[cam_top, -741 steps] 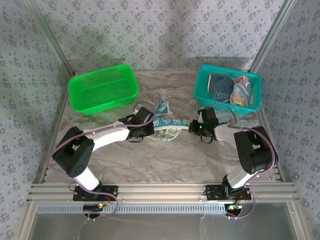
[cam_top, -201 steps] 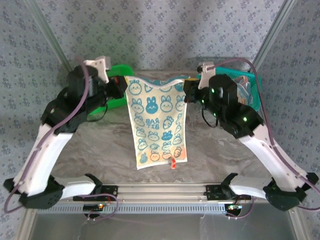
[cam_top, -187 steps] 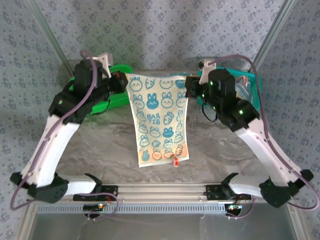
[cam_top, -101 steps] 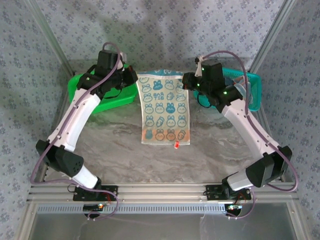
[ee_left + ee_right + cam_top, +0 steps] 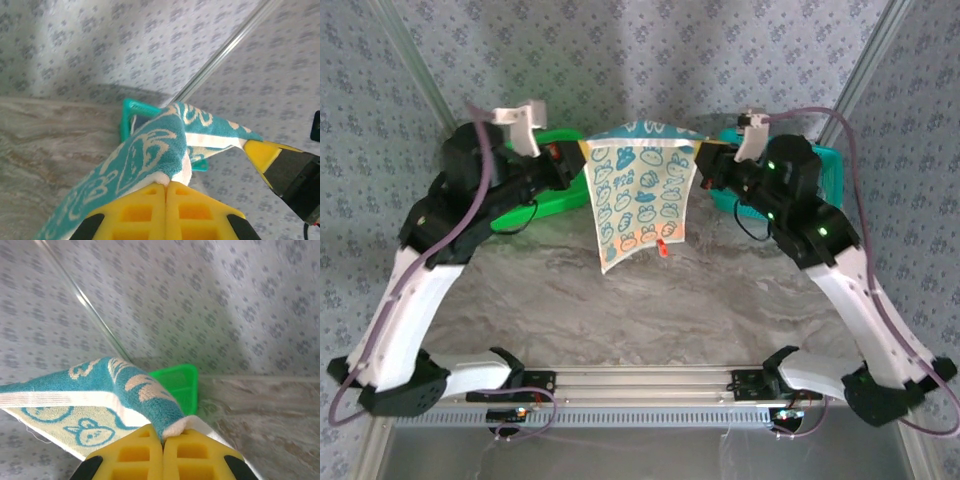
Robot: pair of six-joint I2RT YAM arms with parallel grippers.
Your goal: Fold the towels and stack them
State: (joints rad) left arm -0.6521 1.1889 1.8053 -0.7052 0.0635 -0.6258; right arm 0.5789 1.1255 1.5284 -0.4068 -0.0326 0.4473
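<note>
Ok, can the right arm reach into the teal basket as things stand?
Probably not yet: the right gripper is shut on a corner of the towel it holds aloft; the teal basket sits close by.

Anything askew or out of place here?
Nothing spilled or damaged. The towel hangs in the air, pinched at its top corners by the left gripper and right gripper; its bottom edge slants, lower on the left, and the top edge bows slackly.
</note>
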